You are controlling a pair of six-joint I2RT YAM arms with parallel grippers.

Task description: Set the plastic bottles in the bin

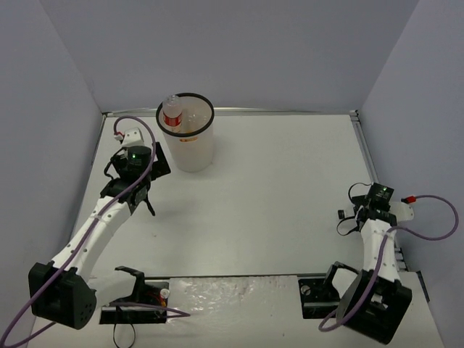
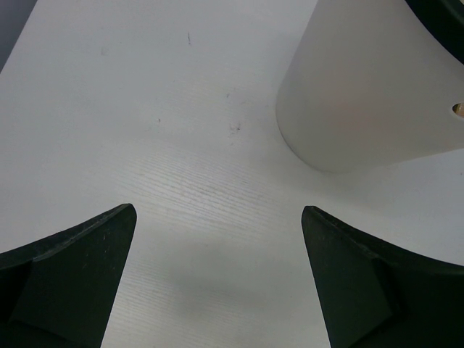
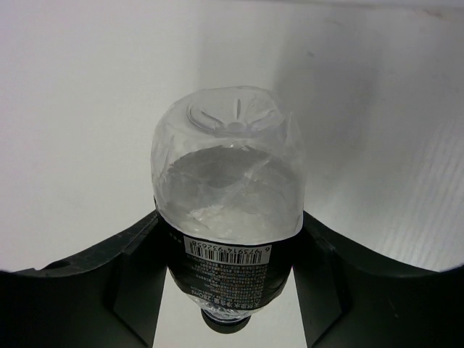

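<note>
The right gripper (image 3: pixel 228 250) is closed on a clear bottle (image 3: pixel 228 181). Its two black fingers (image 3: pixel 134 254) press against opposite sides of the bottle, at a dark label band printed with a barcode. The bottle points away from the wrist, with its base end nearest the camera. Its rounded, ribbed base faces back toward the camera, and the clear body looks crinkled. Whether the cap touches the desk cannot be told. Seen from above, this gripper sits close to the right edge of the desk, nearer the near edge than the far one. Its arm is folded back over its base at the near right corner.

The left gripper (image 2: pixel 217 214) is spread wide and holds nothing. Its dark fingertips (image 2: pixel 109 232) sit in the two lower corners of the wrist view, with only bare desk between them. Just ahead of it and to its right stands the bin (image 1: pixel 187 154), an upright translucent white cylinder with a black rim. Seen from above, the bin stands toward the far left corner of the desk, a little in from the far edge. The left gripper is just beside it, on the side toward the left edge.

A red-labelled bottle (image 1: pixel 172 114) stands inside the bin against the left of the rim, its top rising above it. A faint orange tint shows through the bin wall, but what causes it cannot be told.
</note>
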